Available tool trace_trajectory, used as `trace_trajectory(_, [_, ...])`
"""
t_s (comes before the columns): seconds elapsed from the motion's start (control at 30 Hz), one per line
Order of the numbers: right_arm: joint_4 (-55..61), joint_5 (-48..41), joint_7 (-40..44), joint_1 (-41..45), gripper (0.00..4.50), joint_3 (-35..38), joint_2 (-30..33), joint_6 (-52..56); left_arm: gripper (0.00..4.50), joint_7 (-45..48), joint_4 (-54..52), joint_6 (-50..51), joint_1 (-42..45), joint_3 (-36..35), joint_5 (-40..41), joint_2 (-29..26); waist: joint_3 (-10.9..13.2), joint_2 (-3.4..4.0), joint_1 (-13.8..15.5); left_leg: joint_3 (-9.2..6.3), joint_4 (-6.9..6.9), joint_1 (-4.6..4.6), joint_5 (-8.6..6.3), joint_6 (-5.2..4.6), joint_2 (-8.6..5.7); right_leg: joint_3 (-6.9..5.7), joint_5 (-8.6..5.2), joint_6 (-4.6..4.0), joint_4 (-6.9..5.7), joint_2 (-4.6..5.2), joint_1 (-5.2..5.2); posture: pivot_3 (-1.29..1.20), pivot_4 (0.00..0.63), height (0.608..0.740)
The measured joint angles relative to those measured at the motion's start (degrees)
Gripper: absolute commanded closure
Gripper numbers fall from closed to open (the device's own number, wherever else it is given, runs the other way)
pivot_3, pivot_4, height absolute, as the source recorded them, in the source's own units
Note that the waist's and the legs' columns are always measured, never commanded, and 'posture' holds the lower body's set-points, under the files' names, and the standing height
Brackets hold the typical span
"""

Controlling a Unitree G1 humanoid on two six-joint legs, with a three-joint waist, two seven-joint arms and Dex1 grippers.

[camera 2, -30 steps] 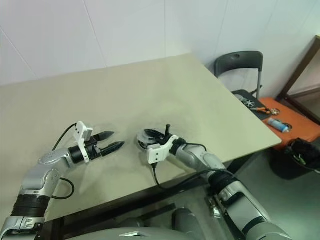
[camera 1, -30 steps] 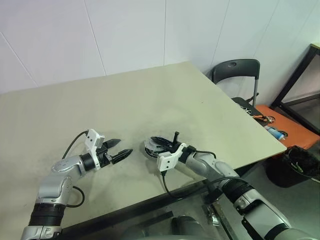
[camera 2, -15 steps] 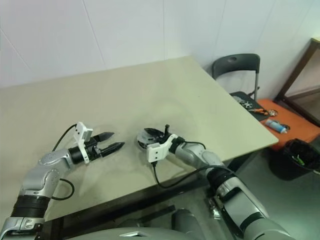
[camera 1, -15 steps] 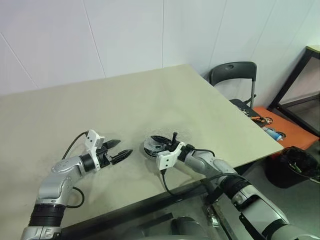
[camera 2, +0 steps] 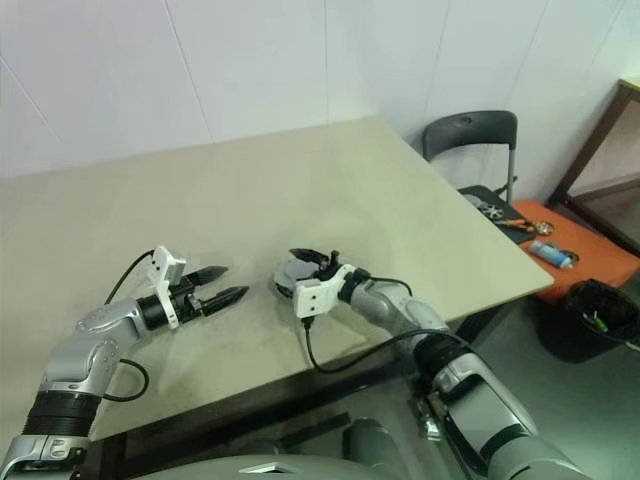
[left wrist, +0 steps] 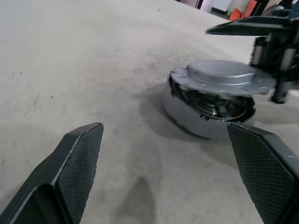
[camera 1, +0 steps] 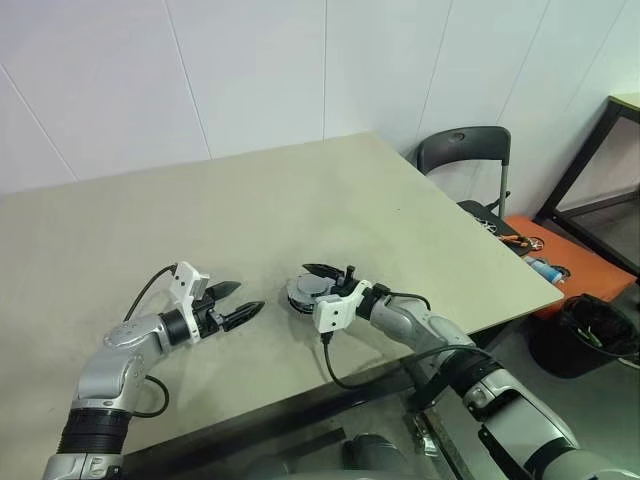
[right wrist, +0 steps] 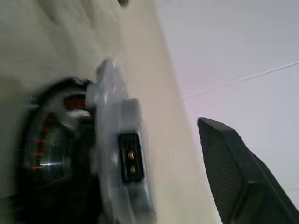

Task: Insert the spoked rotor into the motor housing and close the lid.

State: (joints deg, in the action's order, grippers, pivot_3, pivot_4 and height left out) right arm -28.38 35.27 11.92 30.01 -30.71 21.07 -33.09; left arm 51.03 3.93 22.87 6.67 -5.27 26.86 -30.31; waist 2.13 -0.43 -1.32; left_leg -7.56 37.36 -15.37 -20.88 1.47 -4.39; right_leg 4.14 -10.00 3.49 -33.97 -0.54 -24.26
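- Housing [left wrist: 205, 116] sits on the beige surface [camera 1: 300, 190], near its front edge, between the two arms.
- A flat silver lid [left wrist: 224, 77] rests on top of the housing, tilted, a dark gap showing on the side facing the left end effector; the rotor can't be made out inside.
- Right end effector [camera 1: 325, 280] is at the housing: fingers parted, one above the lid, clear of it, the other hidden; pinching nothing that can be seen.
- Left end effector [camera 1: 232, 302] hangs just beside the housing, fingers spread wide, empty, pointing at it.
- Grey chair [camera 1: 465, 155] stands off the surface's far right corner.
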Motion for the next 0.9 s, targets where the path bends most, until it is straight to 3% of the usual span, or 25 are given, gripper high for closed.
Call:
trace_trajectory(0.1, [1.12, 0.14, 1.33, -0.37, 2.09, -0.28, 2.15, -2.60, 0.00, 0.06, 0.05, -0.16, -0.06, 0.00, -0.13, 0.18, 0.01, 0.00, 0.03, 0.01, -0.01, -0.01, 0.00, 0.00, -0.01, 0.00, 0.04, 0.05, 0.03, 0.03, -0.17, 0.00, 0.000, 0.740])
trace_trajectory(0.57, [2.02, 3.96, -6.64, -0.60, 2.09, 2.40, 4.70, -4.27, 0.00, -0.40, -0.29, -0.83, -1.40, -0.02, -0.13, 0.75, 0.02, 0.00, 0.19, 0.03, -0.03, -0.13, 0.00, 0.00, -0.01, 0.01, 0.03, 0.04, 0.03, 0.03, -0.23, 0.00, 0.000, 0.740])
trace_trajectory(0.9, [10.51, 3.28, -3.45, -9.39, 2.09, 2.36, 11.32, -10.68, 0.00, -1.05, -1.22, -0.77, -1.29, -0.02, -0.12, 1.19, 0.03, -0.02, 0.19, 0.06, -0.11, -0.24, -0.01, -0.02, 0.00, 0.03, -0.02, 0.02, 0.16, 0.02, -0.20, 0.00, 0.000, 0.740])
